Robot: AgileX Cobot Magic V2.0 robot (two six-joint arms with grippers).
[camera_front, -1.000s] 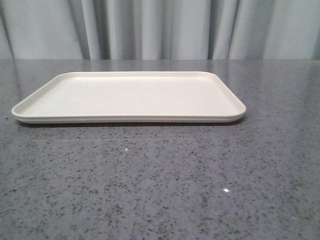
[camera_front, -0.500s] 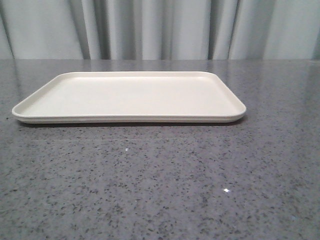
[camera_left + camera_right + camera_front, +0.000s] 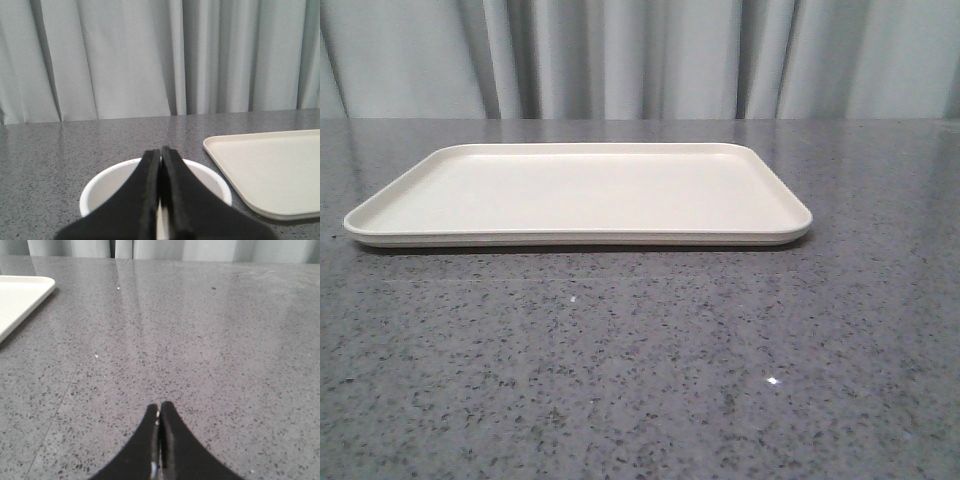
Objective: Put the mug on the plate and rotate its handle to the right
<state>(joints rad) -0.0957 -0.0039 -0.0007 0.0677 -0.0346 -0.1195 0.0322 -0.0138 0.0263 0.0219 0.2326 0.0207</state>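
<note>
Plate (image 3: 578, 195): lies flat on the grey speckled table (image 3: 640, 360), toward its far half, nothing on it; one corner also seen in each wrist view.
Mug (image 3: 115, 182): stands upright on the table, off the plate and just beside its rounded corner; seen only in the left wrist view, as a white round rim and pale inside. Handle and printed side hidden.
Left gripper (image 3: 160, 157): fingers pressed together with nothing between them; tips sit directly over the mug's open mouth, about its middle. Whether touching the rim, cannot tell.
Right gripper (image 3: 159, 410): fingers closed tight on nothing, low over bare table, well apart from the plate's corner.
Curtain (image 3: 640, 55): pale, pleated, behind the table.
</note>
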